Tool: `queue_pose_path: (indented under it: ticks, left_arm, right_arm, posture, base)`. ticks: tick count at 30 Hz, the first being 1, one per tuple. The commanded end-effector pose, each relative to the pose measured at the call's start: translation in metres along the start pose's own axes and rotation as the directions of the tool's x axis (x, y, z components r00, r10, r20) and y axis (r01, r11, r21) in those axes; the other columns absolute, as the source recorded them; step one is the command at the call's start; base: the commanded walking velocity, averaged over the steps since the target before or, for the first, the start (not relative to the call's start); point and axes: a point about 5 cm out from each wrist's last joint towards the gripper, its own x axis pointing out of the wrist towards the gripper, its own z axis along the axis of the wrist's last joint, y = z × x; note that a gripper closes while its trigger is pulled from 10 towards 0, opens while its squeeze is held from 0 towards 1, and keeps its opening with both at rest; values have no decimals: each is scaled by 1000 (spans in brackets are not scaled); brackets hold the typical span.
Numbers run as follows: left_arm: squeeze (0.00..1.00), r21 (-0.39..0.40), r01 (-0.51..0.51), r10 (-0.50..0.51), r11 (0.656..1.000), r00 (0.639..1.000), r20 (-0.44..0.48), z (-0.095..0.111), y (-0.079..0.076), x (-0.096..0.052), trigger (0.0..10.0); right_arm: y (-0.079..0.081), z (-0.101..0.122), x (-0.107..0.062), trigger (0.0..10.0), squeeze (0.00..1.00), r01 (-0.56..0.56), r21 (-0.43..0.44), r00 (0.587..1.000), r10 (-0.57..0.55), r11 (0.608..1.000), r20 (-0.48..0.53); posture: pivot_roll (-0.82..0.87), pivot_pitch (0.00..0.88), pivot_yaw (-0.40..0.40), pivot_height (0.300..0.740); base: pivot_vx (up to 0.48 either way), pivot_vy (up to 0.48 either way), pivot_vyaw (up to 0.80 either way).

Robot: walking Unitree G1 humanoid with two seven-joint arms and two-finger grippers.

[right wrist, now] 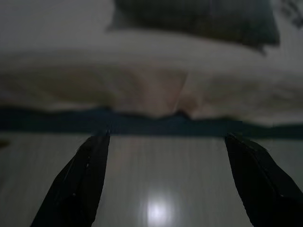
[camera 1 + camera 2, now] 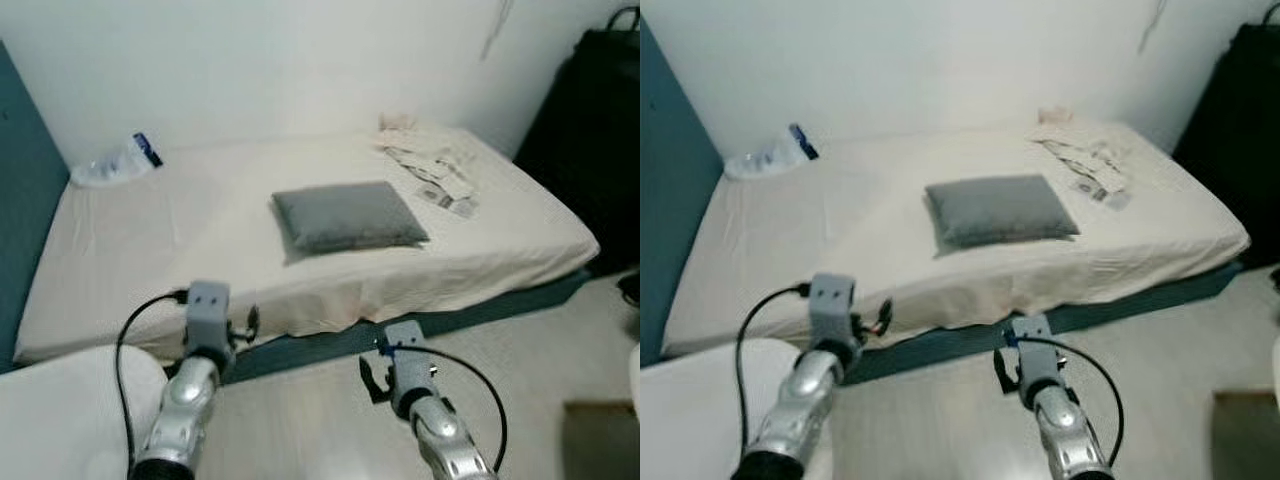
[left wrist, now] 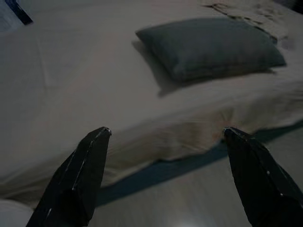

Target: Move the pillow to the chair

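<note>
1. Bedroom corner: white wall behind, low bed with a cream sheet on a dark teal base, pale wood-look floor in front of it.
2. Grey pillow lies flat near the middle of the mattress, slightly toward the front edge. Long axis runs roughly 9-to-3 across the head views, rotated a little so the right end sits nearer the front edge. Nothing touches it.
3. Left gripper hovers over the floor just short of the bed's front edge, at about 7 o'clock from the pillow. Fingers spread wide, holding nothing. Its wrist view shows the pillow off to the upper right.
4. Right gripper also hangs over the floor just short of the bed edge, at about 6 o'clock from the pillow, lower than the left. Fingers wide apart, nothing between them.
5. Clear plastic bag with a blue part at the back left of the bed, about 10 o'clock from the pillow.
6. Crumpled patterned cloth at the back right, about 1 o'clock from the pillow, well apart from it.
7. Dark bulky object stands right of the bed; too dark to identify.
8. White rounded object sits at bottom left, beside the left arm.
</note>
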Motion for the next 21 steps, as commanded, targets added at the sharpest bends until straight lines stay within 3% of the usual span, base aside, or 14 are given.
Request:
queue_pose_path:
  ticks: [1,21]
  left_arm:
    - [0,0,-18,18,1000,1000,-16,-4,7,-3,10000]
    - [0,-6,-10,10,1000,1000,-14,-5,5,-3,10000]
  right_arm:
    - [6,-8,-2,10000,0,-12,11,1000,12,1000,-22]
    - [4,-7,-3,10000,0,-7,-4,1000,6,1000,-25]
  posture:
    - [-15,76,-35,740]
    - [-25,81,-35,740]
  base:
    - [409,0,0]
    - [407,0,0]
